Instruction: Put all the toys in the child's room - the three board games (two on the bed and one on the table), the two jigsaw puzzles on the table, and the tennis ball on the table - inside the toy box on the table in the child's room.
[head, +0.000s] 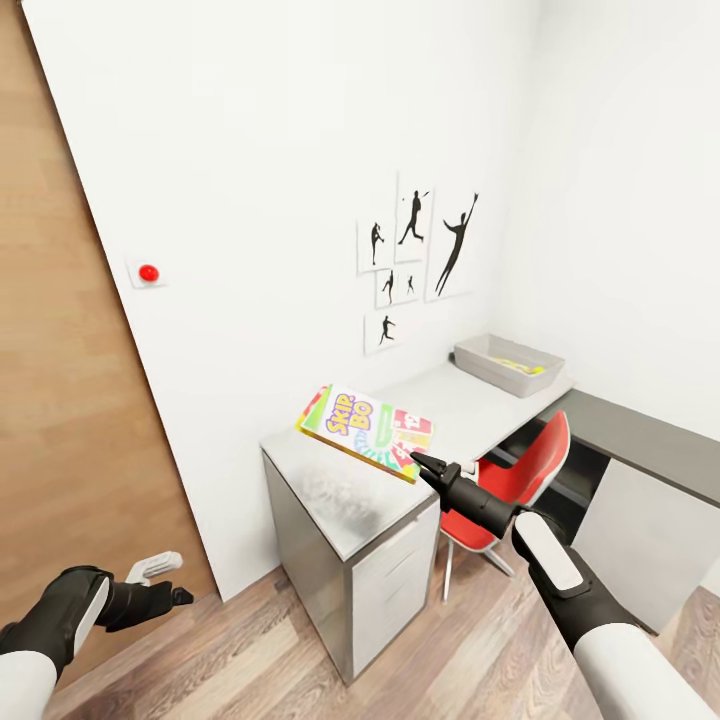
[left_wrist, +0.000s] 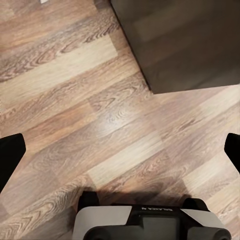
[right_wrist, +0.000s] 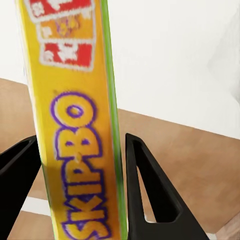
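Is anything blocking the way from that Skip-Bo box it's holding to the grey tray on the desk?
Nothing visible does. The right gripper holds the Skip-Bo box above the pale desktop, which lies bare up to the toy box.

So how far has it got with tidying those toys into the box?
Partly there, by the look of it. The toy box at the far end of the table already holds something yellow. The right gripper is carrying a Skip-Bo board game above the table's near end, not yet in the box. The left gripper hangs empty over the floor. Other toys aren't visible here.
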